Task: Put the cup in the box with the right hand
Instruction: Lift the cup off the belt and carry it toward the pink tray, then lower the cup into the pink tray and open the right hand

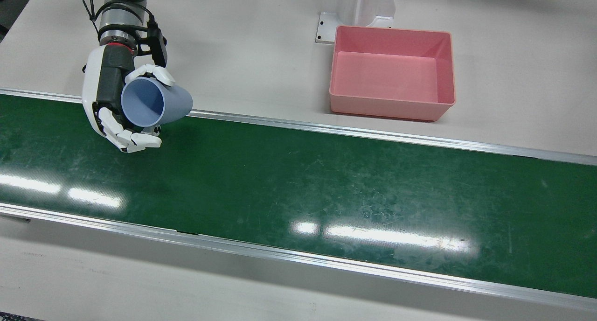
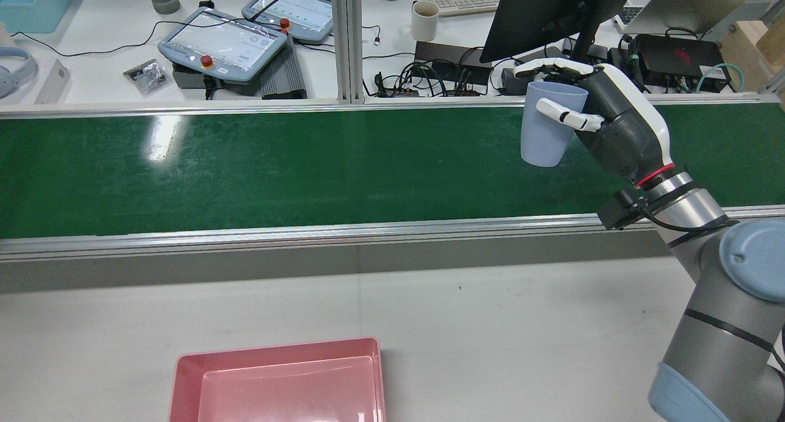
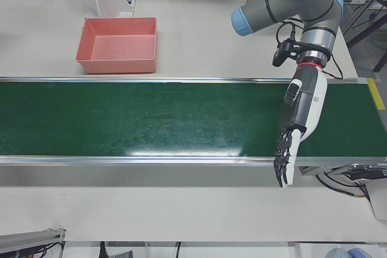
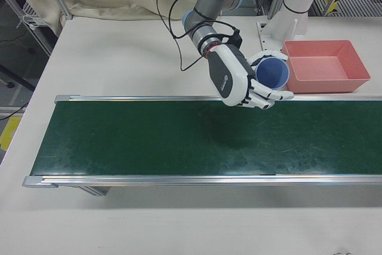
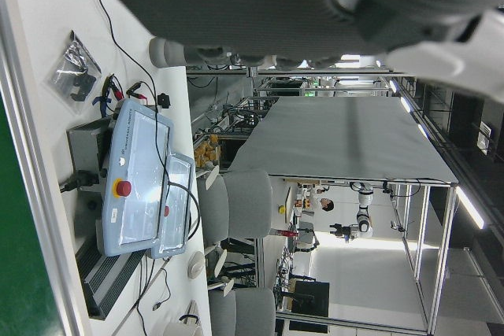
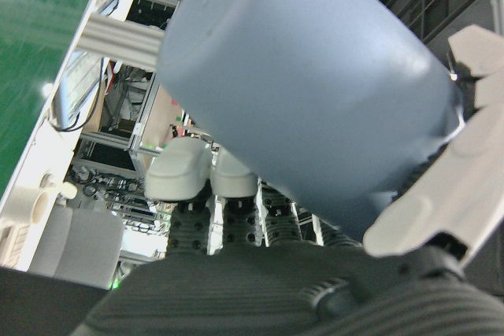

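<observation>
While the blue cup (image 1: 156, 102) is being held above the green conveyor belt (image 1: 298, 181) near its rail on the robot's side, it is being gripped by the right hand (image 1: 116, 101), whose white fingers (image 1: 133, 141) are being wrapped around its wall just below the rim. The belt is being crossed by streaks of reflected ceiling light, and it is being bordered by aluminium rails (image 1: 373, 134) set into a pale grey table (image 1: 242, 41). The pink box (image 1: 392, 73) is standing empty on that table, well apart from the cup, just in front of a white bracket (image 1: 357, 10). Beyond the belt, in the rear view, a cluttered desk is being shown with two teach pendants (image 2: 224, 42), a monitor (image 2: 552, 14), a mug (image 2: 424, 20) and tangled cables. In the rear view the cup (image 2: 546, 130) is being kept nearly upright, mouth upward, its long axis only slightly tilted. The right forearm is being angled back from the wrist, away from the belt. The left hand (image 3: 296, 125) is being hung over the far end of the belt, fingers extended outward and apart, holding nothing.
</observation>
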`<state>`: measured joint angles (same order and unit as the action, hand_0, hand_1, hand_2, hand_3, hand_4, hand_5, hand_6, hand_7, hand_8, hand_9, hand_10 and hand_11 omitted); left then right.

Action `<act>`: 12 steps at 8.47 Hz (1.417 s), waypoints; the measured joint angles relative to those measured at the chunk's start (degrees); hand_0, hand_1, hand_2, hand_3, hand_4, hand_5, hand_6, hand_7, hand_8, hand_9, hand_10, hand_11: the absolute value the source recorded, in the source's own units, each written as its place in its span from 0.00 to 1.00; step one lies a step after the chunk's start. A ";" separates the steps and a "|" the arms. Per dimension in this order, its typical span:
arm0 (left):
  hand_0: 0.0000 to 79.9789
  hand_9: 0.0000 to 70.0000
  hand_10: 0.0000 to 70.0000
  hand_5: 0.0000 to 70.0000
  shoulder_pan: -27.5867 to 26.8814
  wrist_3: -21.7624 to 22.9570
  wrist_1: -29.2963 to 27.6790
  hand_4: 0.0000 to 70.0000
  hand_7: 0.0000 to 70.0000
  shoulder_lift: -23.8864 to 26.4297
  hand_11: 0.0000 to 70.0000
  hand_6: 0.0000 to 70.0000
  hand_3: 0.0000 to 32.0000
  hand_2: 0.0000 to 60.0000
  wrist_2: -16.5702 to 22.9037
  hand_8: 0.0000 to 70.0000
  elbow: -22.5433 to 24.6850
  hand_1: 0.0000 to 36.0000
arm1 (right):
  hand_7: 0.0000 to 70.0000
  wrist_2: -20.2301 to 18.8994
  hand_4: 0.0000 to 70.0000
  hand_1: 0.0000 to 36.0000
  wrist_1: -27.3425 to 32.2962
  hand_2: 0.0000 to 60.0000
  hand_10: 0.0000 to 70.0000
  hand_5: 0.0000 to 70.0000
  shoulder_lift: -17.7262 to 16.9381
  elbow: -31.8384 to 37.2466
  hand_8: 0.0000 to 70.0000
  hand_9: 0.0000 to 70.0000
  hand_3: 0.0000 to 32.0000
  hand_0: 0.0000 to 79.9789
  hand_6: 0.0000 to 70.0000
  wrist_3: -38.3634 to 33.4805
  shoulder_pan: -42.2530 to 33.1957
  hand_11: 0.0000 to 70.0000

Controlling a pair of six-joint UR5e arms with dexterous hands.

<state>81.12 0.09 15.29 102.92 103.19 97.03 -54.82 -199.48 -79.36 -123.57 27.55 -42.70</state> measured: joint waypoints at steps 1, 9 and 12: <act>0.00 0.00 0.00 0.00 0.00 0.00 0.00 0.00 0.00 0.00 0.00 0.00 0.00 0.00 -0.01 0.00 0.00 0.00 | 1.00 0.04 0.26 0.51 -0.02 1.00 1.00 0.34 0.40 -3.34 1.00 1.00 0.00 0.57 0.69 2.90 2.06 1.00; 0.00 0.00 0.00 0.00 0.00 0.00 0.00 0.00 0.00 0.00 0.00 0.00 0.00 0.00 0.00 0.00 -0.08 0.00 | 1.00 0.82 0.65 0.41 1.92 0.99 0.94 0.27 7.05 -9.40 1.00 1.00 0.00 0.59 0.60 35.58 30.16 1.00; 0.00 0.00 0.00 0.00 0.00 0.00 0.00 0.00 0.00 0.00 0.00 0.00 0.00 0.00 0.00 0.00 -0.09 0.00 | 0.09 0.78 0.48 0.61 9.36 0.57 0.06 0.06 7.27 -4.24 0.00 0.00 0.00 0.65 0.03 38.32 35.08 0.12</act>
<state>81.12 0.09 15.29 102.92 103.18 96.94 -54.04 -190.12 -72.10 -127.81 65.86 -7.62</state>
